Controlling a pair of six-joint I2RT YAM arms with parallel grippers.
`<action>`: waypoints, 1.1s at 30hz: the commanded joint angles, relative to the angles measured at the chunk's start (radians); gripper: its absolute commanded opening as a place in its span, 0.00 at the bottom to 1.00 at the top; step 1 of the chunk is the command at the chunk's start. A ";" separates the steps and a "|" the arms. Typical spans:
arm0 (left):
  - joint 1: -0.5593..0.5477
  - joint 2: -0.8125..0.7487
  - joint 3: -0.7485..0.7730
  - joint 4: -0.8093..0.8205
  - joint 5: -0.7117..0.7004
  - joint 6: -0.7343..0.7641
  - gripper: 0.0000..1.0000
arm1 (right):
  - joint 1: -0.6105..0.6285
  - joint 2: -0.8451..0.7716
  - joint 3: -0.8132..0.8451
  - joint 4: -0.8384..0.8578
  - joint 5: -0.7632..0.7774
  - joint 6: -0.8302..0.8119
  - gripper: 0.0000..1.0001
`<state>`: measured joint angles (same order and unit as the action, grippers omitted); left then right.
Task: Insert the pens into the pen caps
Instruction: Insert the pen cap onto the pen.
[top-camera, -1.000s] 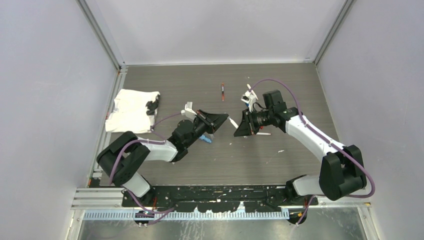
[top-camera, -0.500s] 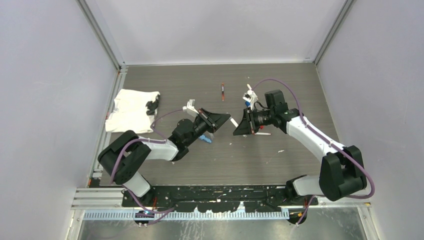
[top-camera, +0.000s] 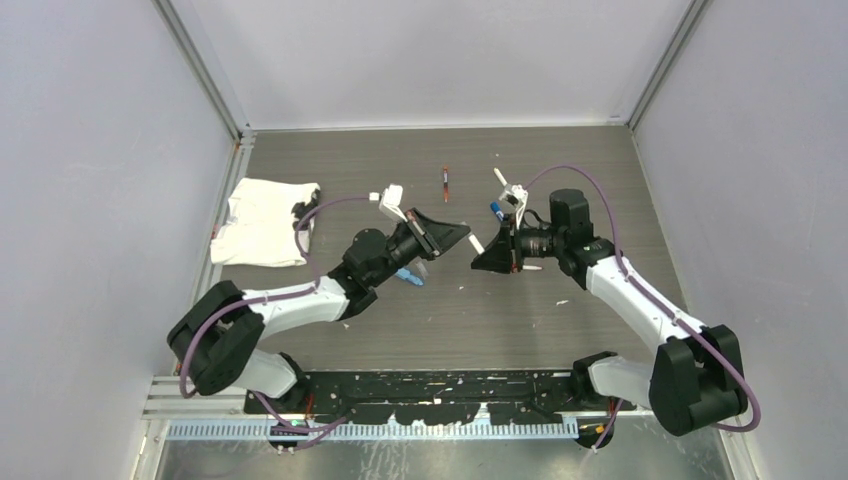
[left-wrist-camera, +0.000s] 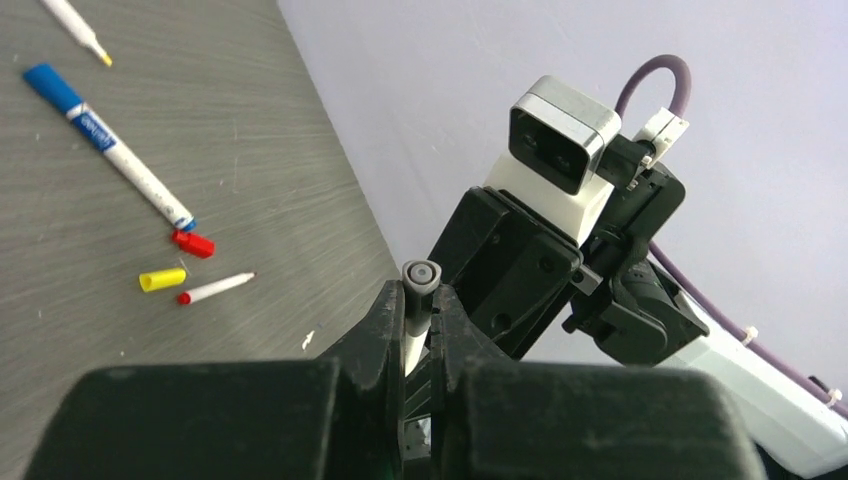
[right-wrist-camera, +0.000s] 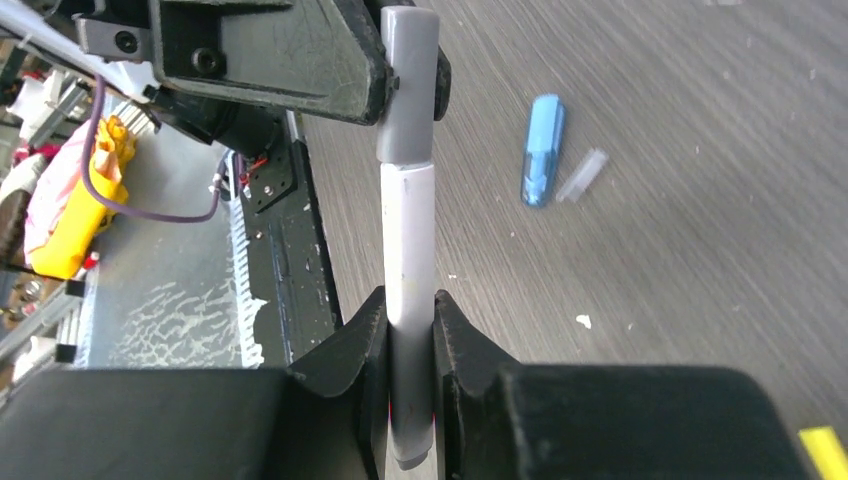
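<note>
— While pinching the thin white-barrelled pen (right-wrist-camera: 408, 250) in the right gripper (right-wrist-camera: 408, 300), with the left gripper (left-wrist-camera: 418, 298) pressed tight on the short grey plastic cap (right-wrist-camera: 408, 85), fully seated?
— Looks joined at the seam, in mid-air between both arms above the dark wood-grain table (top-camera: 350, 160); cannot tell whether pushed home.
— Worst case from here?
— If pushed off-axis, could bend the barrel or twist the cap out of so narrow a pinch. If pushed too hard, could slide the barrel back through the right grip instead of closing the joint.
— And on letting go?
— If released early on the left with the cap only half on, would likely drop it among the loose red plastic cap (left-wrist-camera: 192, 243), yellow plastic cap (left-wrist-camera: 162, 279) and chunky light-blue oblong piece (right-wrist-camera: 543, 150)
</note>
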<state>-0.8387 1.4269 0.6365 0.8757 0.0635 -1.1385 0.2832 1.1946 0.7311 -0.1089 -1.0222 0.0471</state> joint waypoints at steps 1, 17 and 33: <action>-0.075 -0.086 0.047 -0.044 0.215 0.119 0.05 | -0.024 -0.033 -0.006 0.208 -0.022 -0.025 0.01; -0.078 -0.263 0.055 -0.256 0.196 0.276 0.42 | -0.030 -0.050 -0.087 0.551 -0.186 0.236 0.01; -0.053 -0.548 0.009 -0.384 0.056 0.550 1.00 | -0.031 -0.008 0.176 -0.471 -0.373 -0.584 0.01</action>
<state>-0.9096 0.8894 0.5789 0.5182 0.1577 -0.6724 0.2550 1.1652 0.7666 -0.0460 -1.3128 -0.0414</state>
